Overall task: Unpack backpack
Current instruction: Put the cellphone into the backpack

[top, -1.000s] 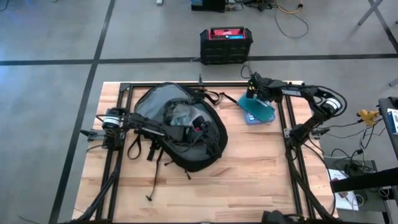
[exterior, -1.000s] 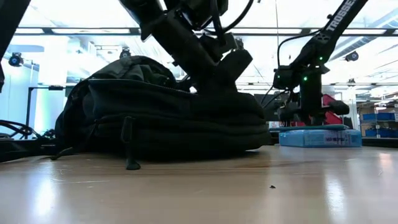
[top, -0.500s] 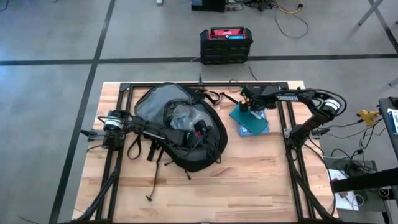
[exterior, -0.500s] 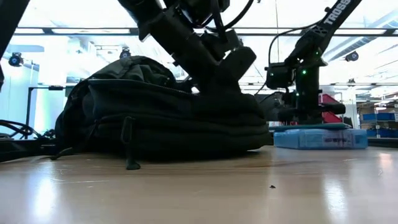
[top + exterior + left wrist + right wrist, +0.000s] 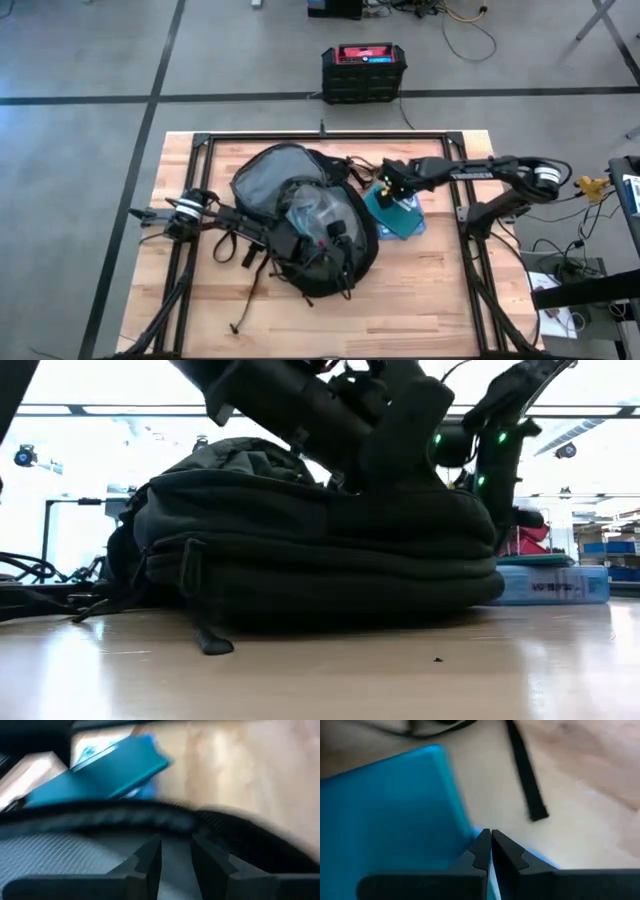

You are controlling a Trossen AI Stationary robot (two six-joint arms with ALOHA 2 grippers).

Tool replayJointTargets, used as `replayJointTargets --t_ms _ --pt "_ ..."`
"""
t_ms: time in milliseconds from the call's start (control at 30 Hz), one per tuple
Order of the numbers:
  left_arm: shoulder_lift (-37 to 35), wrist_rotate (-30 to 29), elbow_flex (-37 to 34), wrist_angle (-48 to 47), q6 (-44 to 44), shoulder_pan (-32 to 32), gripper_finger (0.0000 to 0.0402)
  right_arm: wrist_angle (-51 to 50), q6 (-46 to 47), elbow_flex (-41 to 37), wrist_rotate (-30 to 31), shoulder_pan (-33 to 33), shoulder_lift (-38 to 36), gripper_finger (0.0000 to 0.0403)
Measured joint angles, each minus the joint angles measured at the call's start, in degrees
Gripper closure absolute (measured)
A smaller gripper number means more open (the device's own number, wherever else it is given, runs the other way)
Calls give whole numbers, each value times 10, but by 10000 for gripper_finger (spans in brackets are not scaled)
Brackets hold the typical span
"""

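The black backpack (image 5: 300, 225) lies flat on the table, its mouth spread open on grey lining (image 5: 262, 182). My left gripper (image 5: 176, 851) is inside the mouth, its fingers a narrow gap apart, with their tips at the black rim (image 5: 150, 817). A teal book (image 5: 392, 208) lies on a clear blue box (image 5: 560, 584) by the backpack's right side. My right gripper (image 5: 490, 839) is shut, pointing down at the book's edge (image 5: 451, 805). My left gripper reaches slanting down into the backpack's open mouth from the table's left. Grey lining shows between its fingers, and I cannot tell whether they touch the rim or lining. My right gripper's shut tips stand over the teal book's edge from above. I cannot tell whether they touch it.
A black crate with a red top (image 5: 364, 70) stands on the floor beyond the far edge. A black metal frame (image 5: 200, 142) borders the table. Loose black straps (image 5: 245, 295) (image 5: 525, 770) trail on the wood. Bare wood lies near the front edge (image 5: 420, 310).
My left arm has swung toward the table's right and near edge. The backpack has slid and turned that way with it, up against the teal book. My right gripper has moved left and toward the near edge, rolling as it went. The book and box have slid the same way.
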Motion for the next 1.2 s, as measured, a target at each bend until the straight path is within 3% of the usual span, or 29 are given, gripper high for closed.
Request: replayJointTargets --t_ms 100,233,367,600,733,1000,1200 --pt "-23 -7 -3 -40 -22 0 322 -33 6 0 15 30 -38 403" --pt "-55 -11 -5 -23 -23 -11 322 -116 6 0 69 72 -103 403" --pt "-62 7 -6 39 -5 -12 322 -184 -36 -2 73 124 -157 403" --pt "-59 39 -1 45 -23 52 322 -186 -81 -10 56 258 -206 403" --pt "-59 88 26 33 -26 106 322 -177 -81 -11 78 365 -196 403" --pt "-54 204 60 -1 -31 203 322 -144 -6 -11 249 587 -128 403" --pt "-47 207 54 23 -56 222 322 -137 45 -11 296 655 -28 397"
